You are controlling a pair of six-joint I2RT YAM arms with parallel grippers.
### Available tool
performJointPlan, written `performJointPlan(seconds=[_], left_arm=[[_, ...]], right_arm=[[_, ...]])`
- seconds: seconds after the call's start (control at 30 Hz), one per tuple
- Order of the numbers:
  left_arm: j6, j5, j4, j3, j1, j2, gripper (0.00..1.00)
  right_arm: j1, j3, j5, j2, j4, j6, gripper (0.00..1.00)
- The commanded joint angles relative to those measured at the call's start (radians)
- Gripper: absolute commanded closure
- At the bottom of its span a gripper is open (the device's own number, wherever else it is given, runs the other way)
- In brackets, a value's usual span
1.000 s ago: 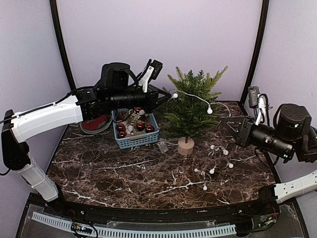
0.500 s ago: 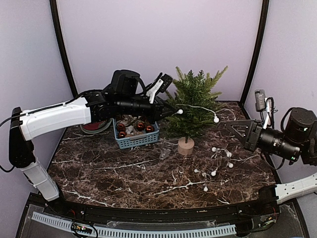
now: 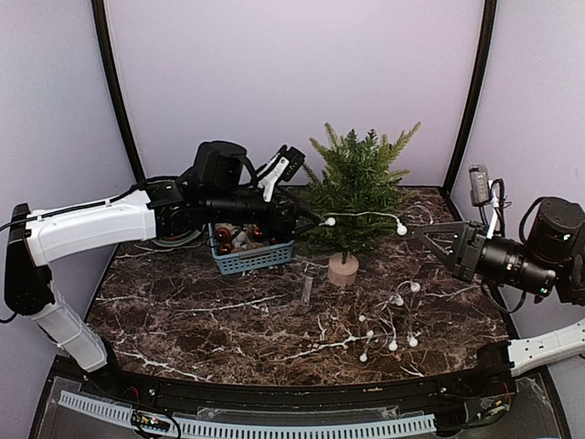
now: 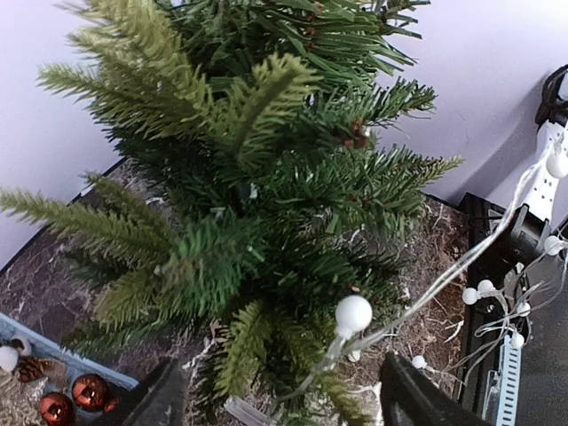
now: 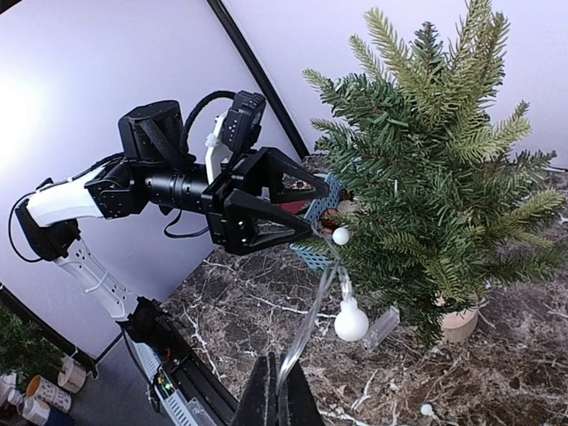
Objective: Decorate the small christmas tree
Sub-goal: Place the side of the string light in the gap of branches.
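Small christmas tree (image 3: 356, 192) stands upright on its pale wooden base (image 3: 344, 269) toward the far edge of the dark marble counter (image 3: 210, 315), a little right of the middle. A string of white bulb lights (image 5: 351, 320) stretches across the front of the small christmas tree between the two arms. The right gripper (image 3: 416, 230), just right of the tree, has its fingers pressed together on the wire. The left gripper (image 3: 313, 218) sits at the tree's left side with its fingers spread, the wire and one bulb running between them. The rest of the string lies loose on the counter toward the near right corner. A blue basket (image 3: 260, 260) holding red baubles (image 4: 89, 390) sits just left of the tree, under the left arm.
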Motion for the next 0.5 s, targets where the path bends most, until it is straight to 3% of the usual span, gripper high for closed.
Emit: performJointPlan(seconds=[0.0,0.13,0.2,0.33,0.47], left_arm=[[-0.034,-0.058,0.097,-0.098,0.004,-0.151,0.14],[-0.079,-0.075,0.211,-0.235,0.004,-0.253,0.02],[-0.112,-0.086,0.266,-0.311,0.004,-0.291,0.01],[-0.197,-0.127,0.406,-0.49,0.005,-0.318,0.01],[-0.254,-0.126,0.527,-0.613,0.004,-0.259,0.09]], right_arm=[[0.008,0.024,0.002,-0.011,0.062,-0.02,1.0],[0.008,0.029,0.015,-0.013,0.069,-0.02,1.0],[0.008,0.03,0.017,-0.012,0.073,-0.016,1.0],[0.007,0.034,0.017,-0.004,0.09,-0.019,1.0],[0.008,0.047,0.021,0.009,0.094,-0.028,1.0]])
